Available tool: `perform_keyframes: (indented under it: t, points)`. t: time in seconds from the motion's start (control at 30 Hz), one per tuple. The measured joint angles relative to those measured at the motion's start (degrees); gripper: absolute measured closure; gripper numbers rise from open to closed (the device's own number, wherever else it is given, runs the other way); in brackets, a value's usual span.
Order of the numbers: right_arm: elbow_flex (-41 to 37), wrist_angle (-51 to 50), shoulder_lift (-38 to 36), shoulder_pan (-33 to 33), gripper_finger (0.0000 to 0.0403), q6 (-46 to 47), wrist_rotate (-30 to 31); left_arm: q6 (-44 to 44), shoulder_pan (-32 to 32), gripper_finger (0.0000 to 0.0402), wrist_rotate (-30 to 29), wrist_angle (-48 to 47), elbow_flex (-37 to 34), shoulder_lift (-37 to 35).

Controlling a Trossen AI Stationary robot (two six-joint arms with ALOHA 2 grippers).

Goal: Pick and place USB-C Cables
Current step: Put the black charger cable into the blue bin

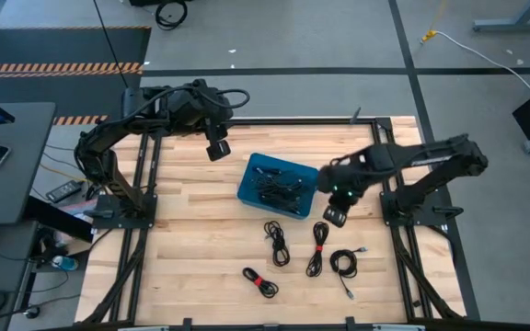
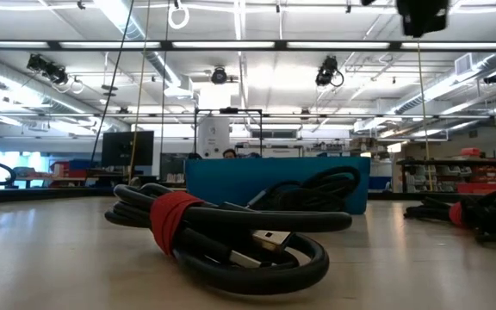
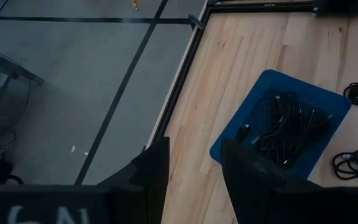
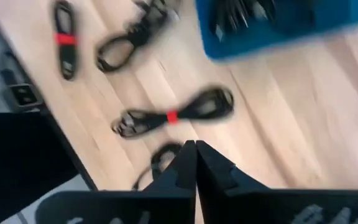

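Note:
A blue bin point(image 1: 258, 170) stands mid-table with several black USB-C cables point(image 1: 279, 188) piled inside. More coiled cables lie flat on the wood nearer the front edge: one point(image 1: 277, 243), one with a red tie point(image 1: 317, 248), one point(image 1: 343, 265), and another with a red tie point(image 1: 259, 281), which also shows close up in the low view point(image 2: 213, 232). My right gripper point(image 1: 336, 215) hangs shut and holding nothing above the table just right of the bin, over the red-tied cable point(image 4: 171, 116). My left gripper point(image 1: 217, 147) waits open, raised beyond the bin's far left corner.
The black frame rail point(image 3: 179, 81) runs along the table's edge, with grey floor beyond it. Both arm bases stand at the table's left and right sides. Bare wood lies left of the bin and along the front left.

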Motion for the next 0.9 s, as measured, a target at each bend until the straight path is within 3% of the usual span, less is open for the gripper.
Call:
perform_keyframes:
  t: [0.23,0.47,0.67,0.9]
  points:
    - [-3.4,-2.2,0.7,7.1,0.0344,16.9,2.3,0.7,0.0,0.0251,0.0,0.0,0.0,0.0]
    - [-10.1,-0.5,2.0,12.7,0.0265,29.8,-0.8,1.5,0.0,0.0251,0.0,0.0,0.0,0.0]
    - [-16.8,5.1,2.0,17.3,0.022,37.6,-3.6,1.5,0.0,0.0251,0.0,0.0,0.0,0.0]
    - [-26.4,17.7,2.0,21.2,0.0206,44.1,-3.9,1.5,0.0,0.0251,0.0,0.0,0.0,0.0]
